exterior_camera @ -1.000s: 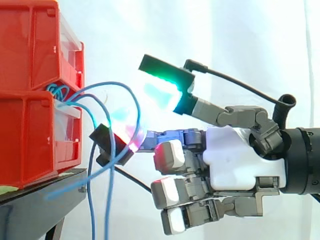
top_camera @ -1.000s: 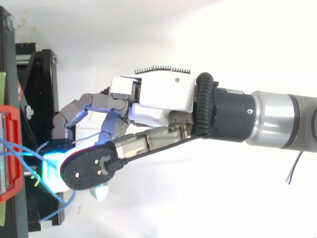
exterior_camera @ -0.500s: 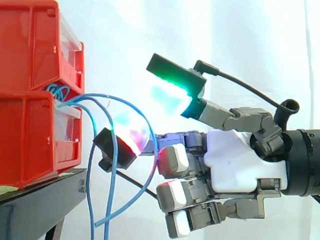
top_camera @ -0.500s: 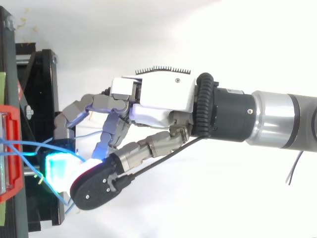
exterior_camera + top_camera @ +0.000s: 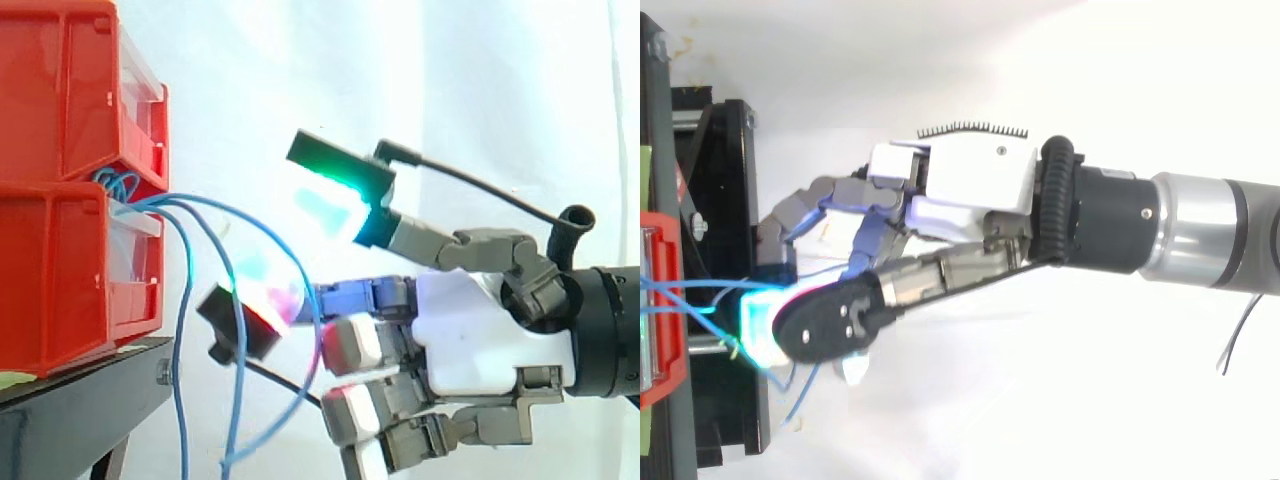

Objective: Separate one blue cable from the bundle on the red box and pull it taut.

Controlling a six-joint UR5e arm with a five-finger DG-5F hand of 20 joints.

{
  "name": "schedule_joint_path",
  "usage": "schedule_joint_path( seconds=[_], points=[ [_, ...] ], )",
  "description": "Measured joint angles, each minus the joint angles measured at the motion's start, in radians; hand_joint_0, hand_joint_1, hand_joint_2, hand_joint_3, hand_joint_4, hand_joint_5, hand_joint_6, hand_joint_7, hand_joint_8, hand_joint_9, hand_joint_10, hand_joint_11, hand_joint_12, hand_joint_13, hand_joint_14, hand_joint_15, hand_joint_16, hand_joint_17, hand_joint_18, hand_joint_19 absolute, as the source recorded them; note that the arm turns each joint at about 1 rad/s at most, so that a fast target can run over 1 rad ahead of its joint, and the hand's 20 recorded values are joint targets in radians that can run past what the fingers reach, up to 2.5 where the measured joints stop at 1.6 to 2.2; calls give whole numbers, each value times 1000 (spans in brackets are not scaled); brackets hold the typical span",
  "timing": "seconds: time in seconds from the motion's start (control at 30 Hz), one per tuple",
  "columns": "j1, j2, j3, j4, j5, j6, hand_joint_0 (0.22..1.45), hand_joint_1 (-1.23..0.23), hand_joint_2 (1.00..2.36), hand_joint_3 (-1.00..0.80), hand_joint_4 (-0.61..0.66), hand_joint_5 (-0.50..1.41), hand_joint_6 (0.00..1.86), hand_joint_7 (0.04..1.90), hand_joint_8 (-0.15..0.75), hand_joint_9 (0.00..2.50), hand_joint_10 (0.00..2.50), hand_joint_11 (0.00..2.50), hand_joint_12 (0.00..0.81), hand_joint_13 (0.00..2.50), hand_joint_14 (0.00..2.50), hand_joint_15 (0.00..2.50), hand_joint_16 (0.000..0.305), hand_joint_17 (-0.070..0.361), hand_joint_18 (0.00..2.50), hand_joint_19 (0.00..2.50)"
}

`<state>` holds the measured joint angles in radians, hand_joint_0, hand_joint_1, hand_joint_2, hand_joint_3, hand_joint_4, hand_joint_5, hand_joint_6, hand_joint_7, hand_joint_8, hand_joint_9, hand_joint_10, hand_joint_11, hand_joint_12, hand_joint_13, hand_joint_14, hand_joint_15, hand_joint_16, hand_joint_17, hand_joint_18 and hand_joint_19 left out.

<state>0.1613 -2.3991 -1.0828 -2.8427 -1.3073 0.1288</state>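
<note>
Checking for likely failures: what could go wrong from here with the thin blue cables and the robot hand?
1. On the multi-fingered robot hand, the thumb pad and extended finger pad stand apart, so the looping thin blue cable beside them may slip free.
2. The other thin blue cables hang close by from the red plastic bin; closing could catch two.

A bright white curtain (image 5: pixel 500 80) hangs behind a black stand (image 5: pixel 80 415)
</note>
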Motion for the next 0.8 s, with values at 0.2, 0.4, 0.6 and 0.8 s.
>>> schedule_joint_path(
  seconds=[0.2, 0.4, 0.6, 0.8],
  points=[
    [-25, 12, 3, -84, 1, -48, 565, -511, 1005, -443, 57, -89, 863, 981, 219, 1262, 23, 611, 339, 1156, 24, 628, 56, 126, 818, 851],
    [-40, 52, 6, -129, 3, -126, 574, -612, 1011, -373, 60, -95, 878, 970, 217, 1245, 25, 611, 340, 1151, 25, 625, 55, 125, 811, 846],
    [-45, 75, 18, -145, 7, -213, 564, -656, 1008, -417, 65, -98, 885, 936, 214, 1230, 25, 613, 339, 1153, 26, 621, 55, 124, 813, 836],
    [-45, 78, 33, -156, 9, -237, 527, -480, 1000, -500, 62, -89, 879, 935, 221, 1249, 22, 601, 343, 1152, 25, 621, 57, 129, 825, 831]
  ],
)
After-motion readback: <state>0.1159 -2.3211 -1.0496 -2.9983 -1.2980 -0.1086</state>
